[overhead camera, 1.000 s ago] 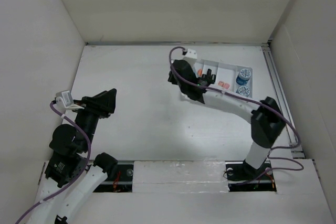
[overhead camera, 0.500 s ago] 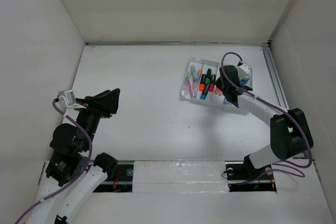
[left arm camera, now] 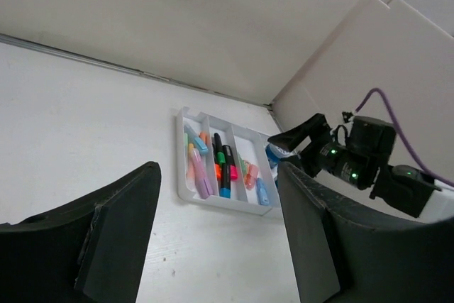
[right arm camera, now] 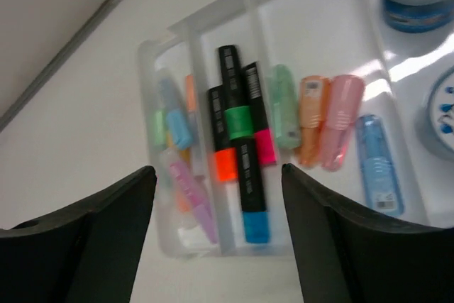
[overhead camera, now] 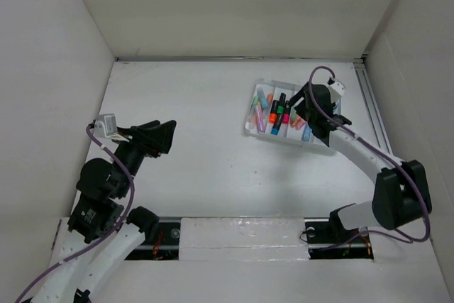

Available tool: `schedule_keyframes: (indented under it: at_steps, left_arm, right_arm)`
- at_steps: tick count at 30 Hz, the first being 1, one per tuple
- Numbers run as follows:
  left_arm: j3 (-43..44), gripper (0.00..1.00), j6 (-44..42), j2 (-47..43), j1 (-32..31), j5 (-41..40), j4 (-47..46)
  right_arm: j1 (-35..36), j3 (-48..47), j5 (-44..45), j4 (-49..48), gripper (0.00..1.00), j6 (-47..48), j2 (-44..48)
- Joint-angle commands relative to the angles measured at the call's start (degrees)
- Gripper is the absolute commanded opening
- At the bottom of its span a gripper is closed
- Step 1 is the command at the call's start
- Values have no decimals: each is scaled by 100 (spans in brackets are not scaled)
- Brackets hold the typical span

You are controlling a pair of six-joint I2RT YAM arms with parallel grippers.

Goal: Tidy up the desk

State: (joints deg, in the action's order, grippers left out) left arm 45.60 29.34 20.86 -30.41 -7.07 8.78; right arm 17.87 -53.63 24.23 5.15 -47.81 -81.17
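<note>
Right pincer (overhead camera: 296, 106) jaws apart, empty, hovering over tray (overhead camera: 250, 130) of markers (right arm camera: 241, 150) at far right of desk (overhead camera: 206, 104). Left pincer (overhead camera: 169, 137) also spread, empty, above near-left side, well apart from tray.

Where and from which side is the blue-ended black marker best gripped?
Grip the blue-ended marker at its blue end, probably from above, the right tool closing across its width. It lies flat; its black half sits between the orange-ended marker and pink-ended marker, while the blue end has bare tray floor beside it.
</note>
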Motion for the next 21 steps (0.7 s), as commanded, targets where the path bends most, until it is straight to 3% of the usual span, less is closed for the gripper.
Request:
schedule_keyframes:
  at_steps: [1,5,6,9,13,15,16,17,21]
  left_arm:
    - [-25,63,-104,76,-26,206,-350]
    - [-34,65,-113,85,-26,250,-377]
    - [-34,65,-113,76,-26,267,-368]
    - [-8,65,-104,67,-26,268,-342]
    - [-8,64,-130,23,-26,303,-341]
    - [1,64,-148,14,-26,303,-341]
    - [1,64,-148,14,-26,303,-341]
    - [-8,64,-157,14,-26,320,-350]
    - [-8,64,-174,23,-26,373,-359]
  right_arm:
    - [514,-61,-399,-320,76,236,732]
    - [1481,396,-1076,-892,49,465,1768]
    - [1700,484,-1226,-971,33,501,1910]
    - [2962,765,-1797,-1104,0,877,2558]
    - [3694,731,-1913,-903,0,1063,2921]
    - [4250,643,-1791,-656,26,1238,3142]
    - [4251,643,-1738,-655,26,1239,3142]
    - [4425,643,-1633,-647,41,1283,3151]
    - [4550,652,-1272,-699,70,1310,3072]
